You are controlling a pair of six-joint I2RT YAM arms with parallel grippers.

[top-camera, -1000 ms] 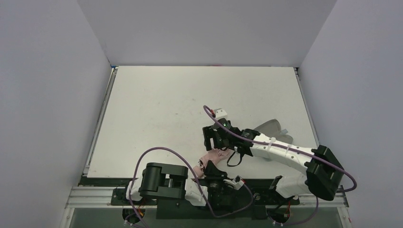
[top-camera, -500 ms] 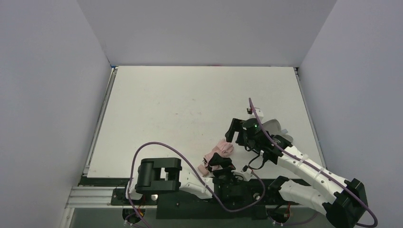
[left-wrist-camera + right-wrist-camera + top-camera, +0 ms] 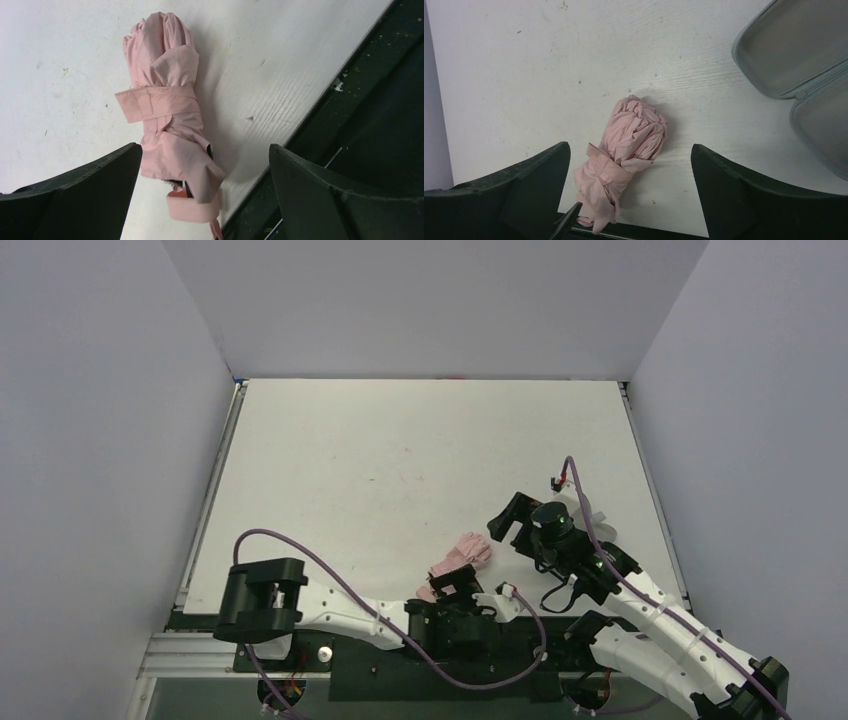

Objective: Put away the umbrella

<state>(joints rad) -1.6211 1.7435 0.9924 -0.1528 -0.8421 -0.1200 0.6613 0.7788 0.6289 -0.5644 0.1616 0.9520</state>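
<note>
Straddle the strapped umbrella (image 3: 624, 150) mid-bundle with the wide-open, empty right gripper (image 3: 507, 524), left gripper (image 3: 203, 147) likewise open, before carrying toward the open case (image 3: 784, 55).

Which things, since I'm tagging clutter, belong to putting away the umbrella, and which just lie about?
Job: umbrella, furled and strapped; open case, likely its home; left gripper, right gripper, both open.
Lying about: no loose thing seen; just the table.
</note>
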